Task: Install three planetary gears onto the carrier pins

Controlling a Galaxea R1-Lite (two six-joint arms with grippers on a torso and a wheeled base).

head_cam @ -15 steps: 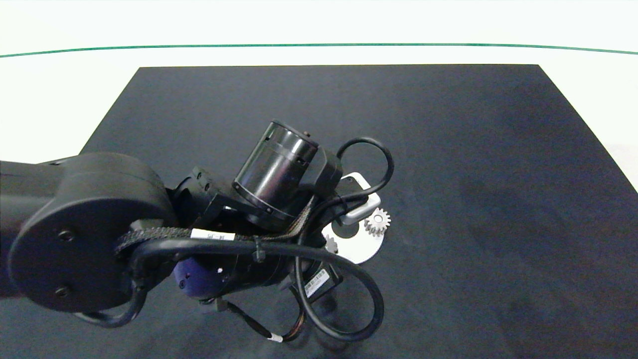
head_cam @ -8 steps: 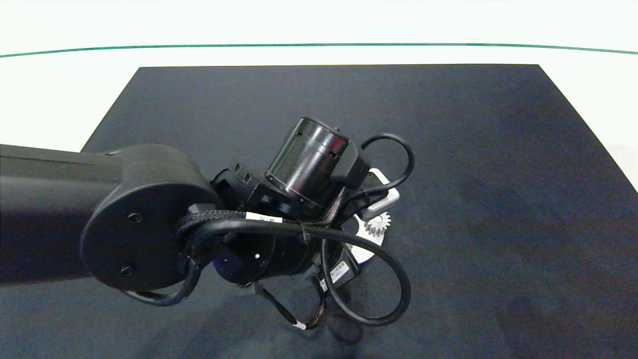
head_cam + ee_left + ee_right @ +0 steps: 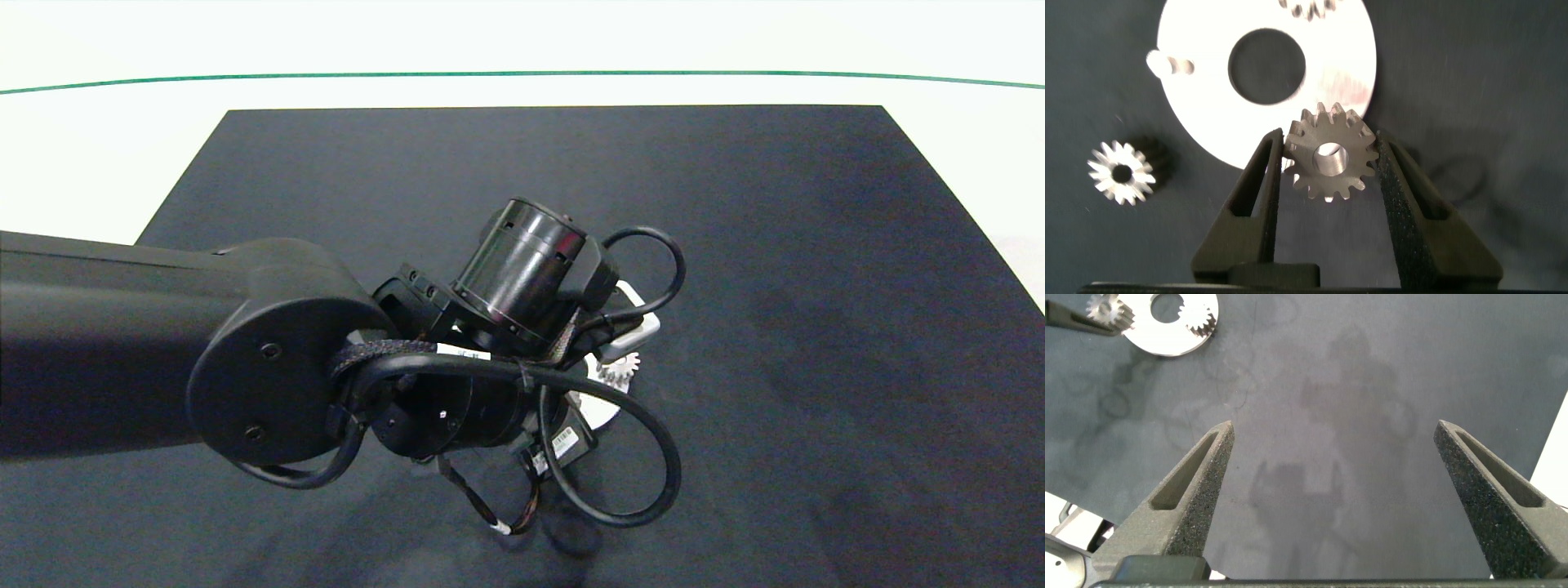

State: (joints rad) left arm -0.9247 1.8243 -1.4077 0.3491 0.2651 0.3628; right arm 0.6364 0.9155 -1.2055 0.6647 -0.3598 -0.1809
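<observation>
The left gripper (image 3: 1328, 163) clamps a silver planetary gear (image 3: 1330, 162) by its teeth, face up between the two grey fingers, above the near edge of the white carrier disc (image 3: 1200, 114). One gear (image 3: 1308, 6) already sits on a pin at the disc's far rim, half cut off by the frame. A bare carrier pin (image 3: 1158, 62) stands at the disc's side, and another loose gear (image 3: 1122, 171) lies on the dark mat (image 3: 1486, 90) just beside the disc. From the head camera the left arm (image 3: 269, 384) covers most of the assembly on the table, leaving only a sliver of disc and one gear (image 3: 618, 371) showing.

The right gripper (image 3: 1333, 498) hangs spread wide and empty, well away from the work.

The risk ahead appears to be alignment: the held gear's bore must meet a pin squarely, and any tilt or offset could jam it on the pin's top or shove the unclamped disc across the mat. Held only by tooth tips, the gear may also twist or slip free.
</observation>
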